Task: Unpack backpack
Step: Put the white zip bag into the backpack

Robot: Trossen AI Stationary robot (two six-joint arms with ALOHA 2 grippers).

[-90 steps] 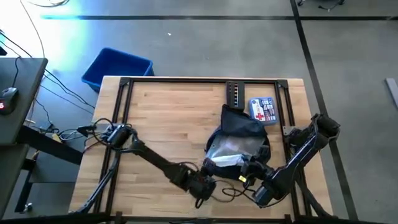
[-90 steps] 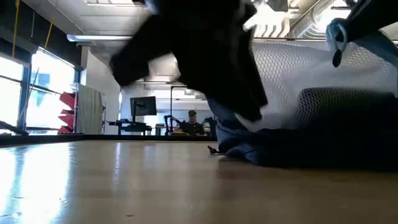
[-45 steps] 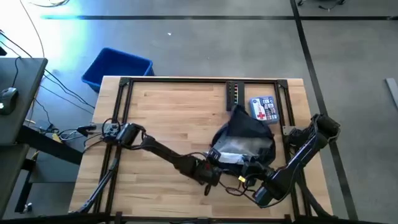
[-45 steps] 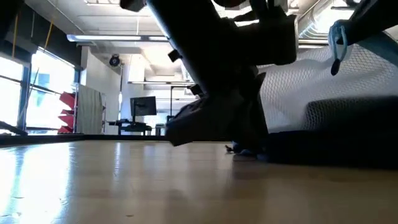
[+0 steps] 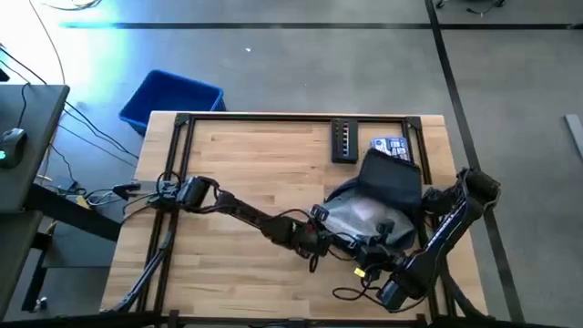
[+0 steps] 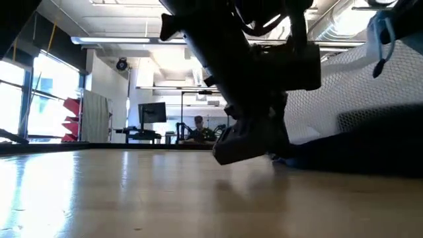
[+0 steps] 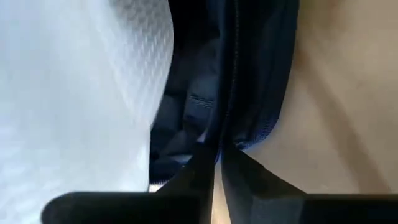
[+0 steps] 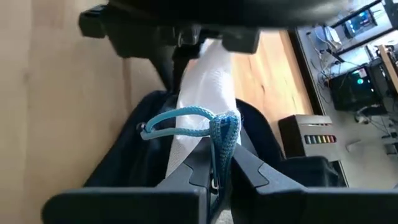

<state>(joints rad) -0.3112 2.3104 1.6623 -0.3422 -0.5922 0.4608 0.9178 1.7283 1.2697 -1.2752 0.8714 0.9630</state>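
While stretched low, both arms' fingers [image 7: 200, 168] pinched on backpack [image 5: 387, 187] edges

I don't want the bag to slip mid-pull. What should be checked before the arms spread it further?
1. Left gripper has the backpack: ok, jaws shut on its dark edge beside the zipper.
2. Right gripper has the blue cord: ok, jaws shut on the loop.
3. Opening exposed: ok, the white lining shows between the two grippers.
4. Contents within reach: cannot tell, nothing inside is visible.
5. Kit clear of the backpack: not ok, the backpack hides part of it in the high view.
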